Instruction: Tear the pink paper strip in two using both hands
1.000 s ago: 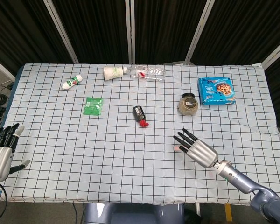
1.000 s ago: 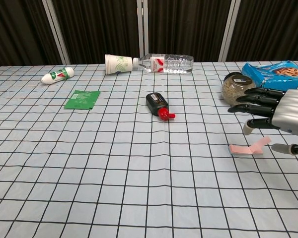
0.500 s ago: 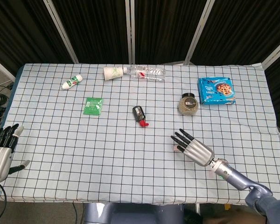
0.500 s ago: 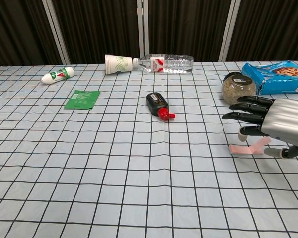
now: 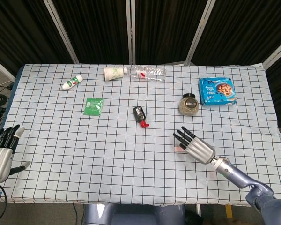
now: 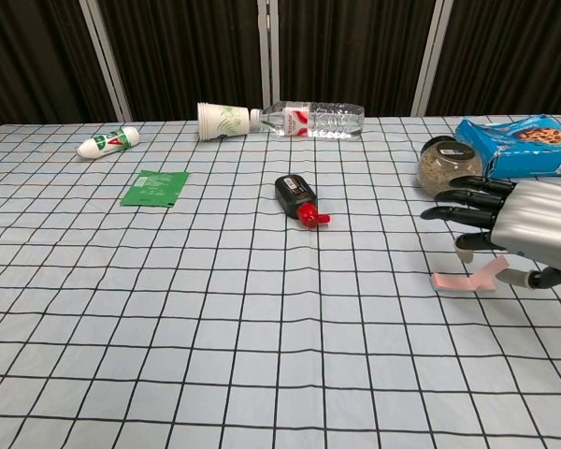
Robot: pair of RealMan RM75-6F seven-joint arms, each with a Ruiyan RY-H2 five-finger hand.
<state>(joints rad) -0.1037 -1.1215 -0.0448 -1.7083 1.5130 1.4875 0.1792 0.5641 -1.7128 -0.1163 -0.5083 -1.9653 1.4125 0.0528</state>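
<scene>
The pink paper strip (image 6: 452, 280) lies flat on the checked cloth at the right, its right end curling up (image 6: 493, 269). In the head view only a bit of the strip (image 5: 179, 148) shows beside my right hand (image 5: 195, 146). That hand (image 6: 519, 229) hovers just over the strip's curled end, fingers stretched out and spread, holding nothing. Whether its thumb touches the paper I cannot tell. My left hand (image 5: 2, 152) hangs off the table's near left corner, fingers apart and empty; the chest view does not show it.
A spice jar (image 6: 446, 164) and a blue cookie box (image 6: 519, 145) stand just behind the right hand. A black bottle with a red cap (image 6: 297, 198) lies mid-table. Further off are a green packet (image 6: 155, 187), a small white bottle (image 6: 107, 142), a paper cup (image 6: 222, 120) and a water bottle (image 6: 313, 119).
My right hand dipped over the strip, then eased back a little. The strip lies where it was. The left hand has not moved.
</scene>
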